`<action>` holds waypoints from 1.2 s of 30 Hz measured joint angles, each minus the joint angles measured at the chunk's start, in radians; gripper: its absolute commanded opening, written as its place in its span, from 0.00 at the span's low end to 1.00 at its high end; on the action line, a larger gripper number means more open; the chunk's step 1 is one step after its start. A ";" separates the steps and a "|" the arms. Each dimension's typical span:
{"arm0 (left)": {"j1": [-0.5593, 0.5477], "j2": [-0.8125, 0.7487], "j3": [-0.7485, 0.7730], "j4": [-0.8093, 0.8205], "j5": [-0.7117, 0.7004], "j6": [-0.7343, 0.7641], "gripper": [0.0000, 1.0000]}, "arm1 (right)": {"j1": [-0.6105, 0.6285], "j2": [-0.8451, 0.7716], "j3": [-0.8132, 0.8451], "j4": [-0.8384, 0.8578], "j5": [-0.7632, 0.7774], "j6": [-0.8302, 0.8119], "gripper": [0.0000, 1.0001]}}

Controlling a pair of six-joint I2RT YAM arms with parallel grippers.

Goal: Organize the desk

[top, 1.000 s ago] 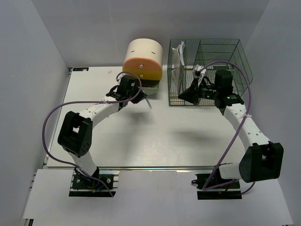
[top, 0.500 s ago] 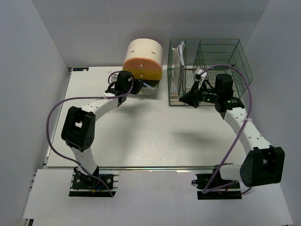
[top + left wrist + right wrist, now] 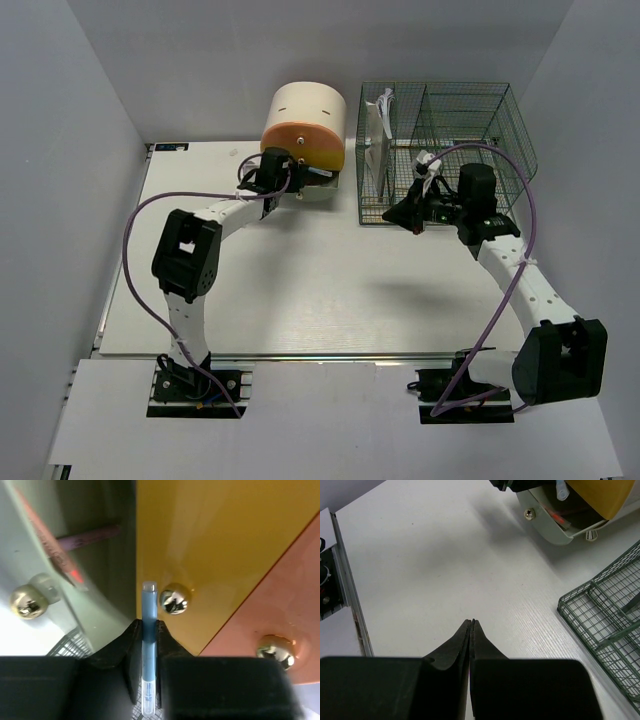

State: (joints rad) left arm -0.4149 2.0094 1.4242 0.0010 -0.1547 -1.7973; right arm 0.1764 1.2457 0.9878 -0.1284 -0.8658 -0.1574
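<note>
Right now the step in hand looks like stowing a pen. The left tool [image 3: 149,630] is clenched on a slim blue pen [image 3: 149,605], which sticks out past the fingertips toward the drawer box [image 3: 305,125] at approx 12 o'clock on the bench [image 3: 300,300]. The bench lies under both arms, w/ its metal rail at 6 o'clock by the arm bases.

In the wrist view the pen tip is right up vs the yellow drawer front [image 3: 210,535], just beside a brass knob [image 3: 174,598]; touching or not, can't tell. The bottom drawer [image 3: 545,530] stands pulled open toward 6 o'clock, w/ reddish pens [image 3: 52,555] inside. From the tip it's at approx 10 o'clock in that view.

The right tool [image 3: 471,626] is clenched on nothing, hanging over bare bench at approx 7 o'clock of the green mesh organizer [image 3: 450,120].

Next move, prob: shift the pen off the yellow front & over the open drawer, dip the tip, then release. The gap under the yellow front looks tight, so the pen could snag on the rim or roll out onto the bench.
</note>
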 measured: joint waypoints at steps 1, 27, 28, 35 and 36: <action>0.001 0.004 0.002 0.011 -0.001 -0.005 0.37 | 0.000 -0.002 -0.005 0.000 0.000 0.000 0.00; 0.014 -0.331 -0.469 0.379 0.135 0.132 0.00 | 0.056 0.408 0.367 -0.446 -0.250 -0.912 0.00; 0.015 -0.373 -0.500 0.380 0.145 0.169 0.00 | 0.072 0.463 0.441 -0.491 -0.232 -0.959 0.00; 0.028 -0.604 -0.468 0.061 0.128 0.590 0.15 | 0.229 0.597 0.572 -0.497 -0.020 -0.970 0.00; 0.029 -0.636 -0.465 0.012 0.114 0.643 0.26 | 0.254 0.611 0.580 -0.488 0.019 -0.952 0.00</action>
State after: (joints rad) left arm -0.3859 1.3735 0.9596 0.0128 -0.0406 -1.1542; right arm 0.4305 1.8565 1.5677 -0.6159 -0.8467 -1.1091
